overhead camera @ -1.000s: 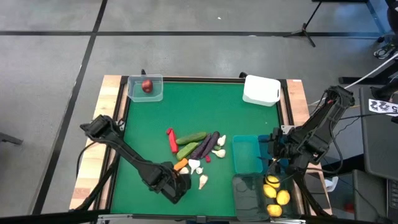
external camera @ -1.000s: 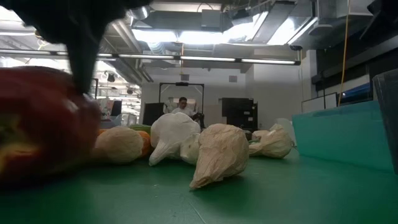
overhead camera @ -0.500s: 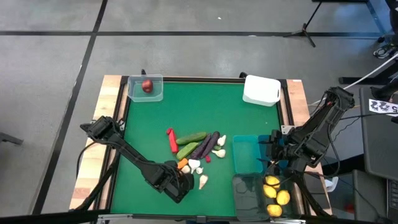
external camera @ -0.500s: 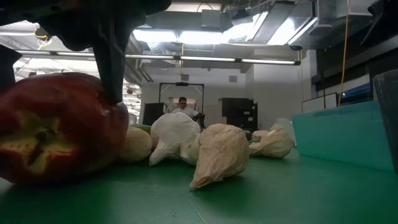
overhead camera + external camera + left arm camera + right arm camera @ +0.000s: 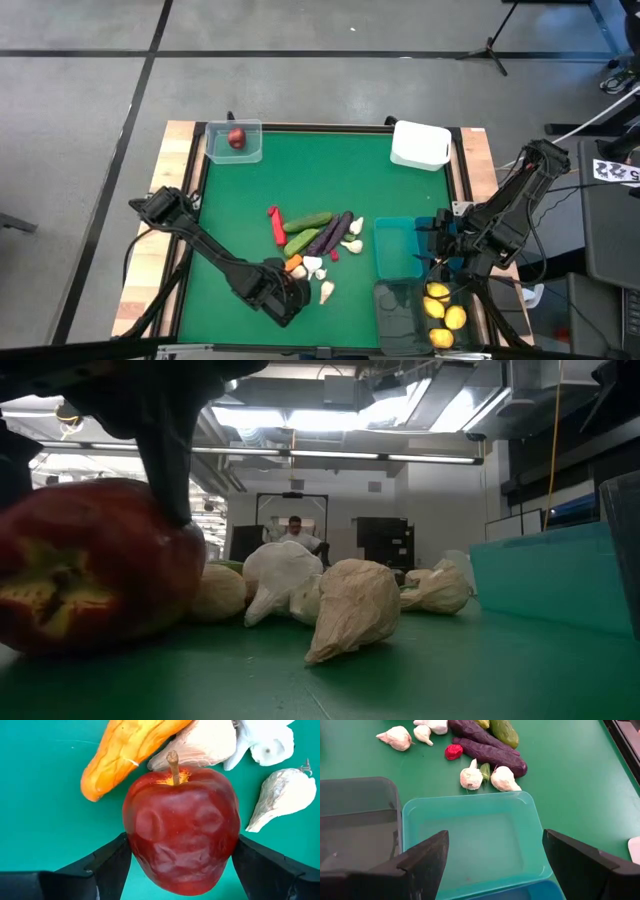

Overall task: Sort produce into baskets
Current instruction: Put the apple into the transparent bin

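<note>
**Left gripper closes on red apple as sorting continues**

Little has shifted in the last half second: the left gripper [image 5: 180,857] remains low beside the produce pile, while a second ago the apple [image 5: 181,827] sat farther aside in the low view. Both dark fingers [image 5: 107,865] now press the apple's flanks, stem pointing away from them, carrot [image 5: 127,752] and garlic [image 5: 280,797] just beyond. The grasp looks complete; the next move likely calls for a lift and a carry to the clear basket [image 5: 234,142], where a matching red fruit [image 5: 236,138] lies. To the right, the right gripper [image 5: 492,865] waits, fingers wide, above the empty teal basket [image 5: 530,815].
</note>
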{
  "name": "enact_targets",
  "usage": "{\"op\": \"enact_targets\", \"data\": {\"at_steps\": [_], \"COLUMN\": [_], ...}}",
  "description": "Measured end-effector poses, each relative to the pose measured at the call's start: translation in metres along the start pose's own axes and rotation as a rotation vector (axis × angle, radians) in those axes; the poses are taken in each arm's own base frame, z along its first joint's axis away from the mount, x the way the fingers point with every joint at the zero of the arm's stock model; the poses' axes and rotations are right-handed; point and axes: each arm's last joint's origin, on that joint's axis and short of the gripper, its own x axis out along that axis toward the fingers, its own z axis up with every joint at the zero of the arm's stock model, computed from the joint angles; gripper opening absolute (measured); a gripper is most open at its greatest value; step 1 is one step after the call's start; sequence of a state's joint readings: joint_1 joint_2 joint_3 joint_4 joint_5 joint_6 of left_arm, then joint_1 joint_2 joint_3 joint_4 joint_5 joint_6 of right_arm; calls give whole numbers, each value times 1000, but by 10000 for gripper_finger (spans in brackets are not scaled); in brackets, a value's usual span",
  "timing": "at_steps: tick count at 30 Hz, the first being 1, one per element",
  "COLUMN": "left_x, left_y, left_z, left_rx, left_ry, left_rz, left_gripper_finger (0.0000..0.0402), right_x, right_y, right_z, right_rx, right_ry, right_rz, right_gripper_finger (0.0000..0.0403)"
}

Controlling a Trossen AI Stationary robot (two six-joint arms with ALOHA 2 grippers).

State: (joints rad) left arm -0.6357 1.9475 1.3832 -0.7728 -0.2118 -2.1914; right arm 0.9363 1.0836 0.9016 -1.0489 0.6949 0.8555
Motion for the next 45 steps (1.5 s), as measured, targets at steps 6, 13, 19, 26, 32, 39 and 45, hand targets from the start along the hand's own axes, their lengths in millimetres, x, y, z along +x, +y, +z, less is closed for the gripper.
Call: {"op": "enact_targets", "data": {"at_steps": [6,13,19,26,32,39,45], "left_x": [-15,-42,-63,-78,-92,-107,-125], "left_y": [5,10,22,32,33,21,15], "left_z": [4,15,31,56,89,141,202], "left_rx": [31,60,106,167,246,348,434], "left_ry": [-11,-30,-104,-237,-371,-524,-648], "left_rz": [12,22,118,245,347,371,423], "left_gripper_finger": [303,302,302,302,302,302,302], "right_x": [0,0,0,0,0,0,0], "right_y": [0,0,0,0,0,1,1], "right_z": [0,0,1,1,1,2,3], "right_rx": [0,2,4,6,10,19,24], "right_ry": [-1,0,-17,-18,-21,-29,-42], "right_rz": [0,-1,-12,-12,-10,-2,-6], "right_gripper_finger": [319,319,319,319,319,319,319]}}
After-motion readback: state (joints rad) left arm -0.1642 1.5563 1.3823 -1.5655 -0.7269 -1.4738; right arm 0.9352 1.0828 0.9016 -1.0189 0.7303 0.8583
